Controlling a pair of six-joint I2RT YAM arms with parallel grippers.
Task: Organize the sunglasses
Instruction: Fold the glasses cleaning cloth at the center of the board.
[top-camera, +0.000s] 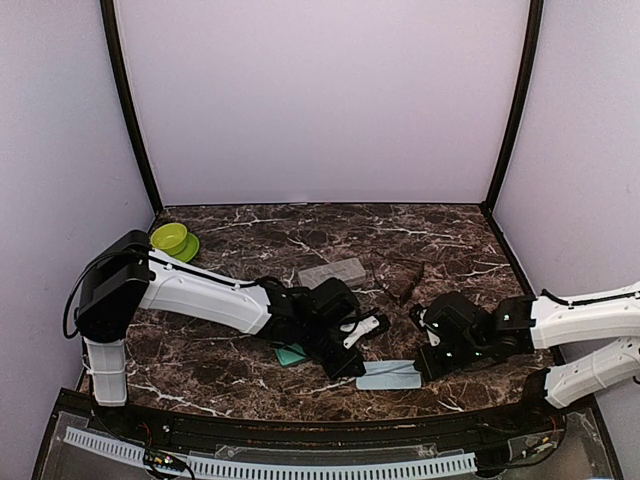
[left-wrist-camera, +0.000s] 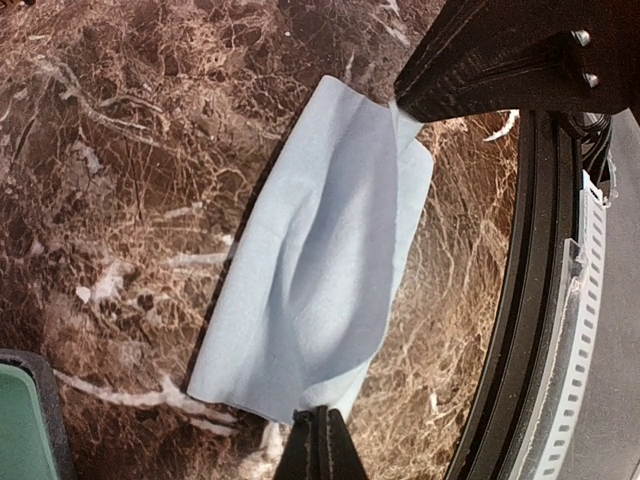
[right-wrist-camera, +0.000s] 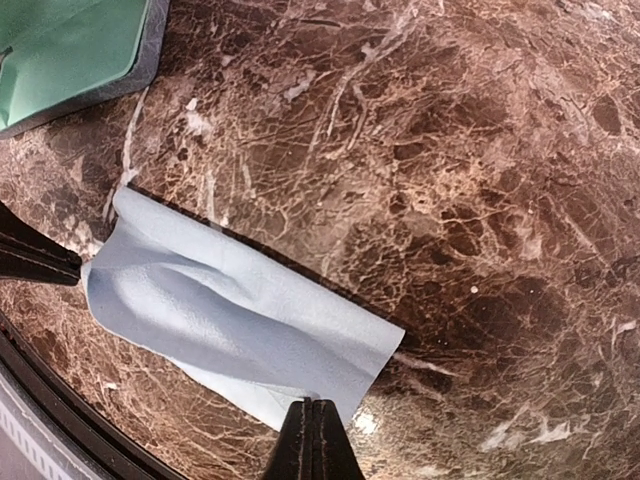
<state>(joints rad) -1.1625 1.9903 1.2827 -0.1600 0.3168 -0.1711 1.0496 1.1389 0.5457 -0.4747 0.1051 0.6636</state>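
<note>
Sunglasses: neither pair can be identified with certainty in any view. A thin dark shape (top-camera: 412, 284) lies on the bench (top-camera: 450, 230) at mid-depth, just right of centre. It may be the dark-framed pair, but against the dark marble I cannot tell. The pink-purple pair is not made out.

Left tool (left-wrist-camera: 320, 425): fingers pressed together, pinching the left end of a light blue cloth (left-wrist-camera: 330, 260). The cloth lies near the front edge of the bench, slightly right of centre.

Right tool (right-wrist-camera: 313, 410): fingers pressed together, pinching the right end of the same cloth. The left wrist view shows that corner of the cloth drawn up to the tip.

Cloth condition: spread between the two tools, with a soft ridge running along its middle and the remainder flat on the marble.

Adjacent items: a flat green-lined item with a grey rim (right-wrist-camera: 70, 50) rests just left of the cloth, partly under the left arm. A translucent grey case (top-camera: 332, 272) lies farther back, near centre, apart from the cloth. A lime-green bowl (top-camera: 169, 237) sits on a green plate (top-camera: 190, 248) at the far left corner.
</note>
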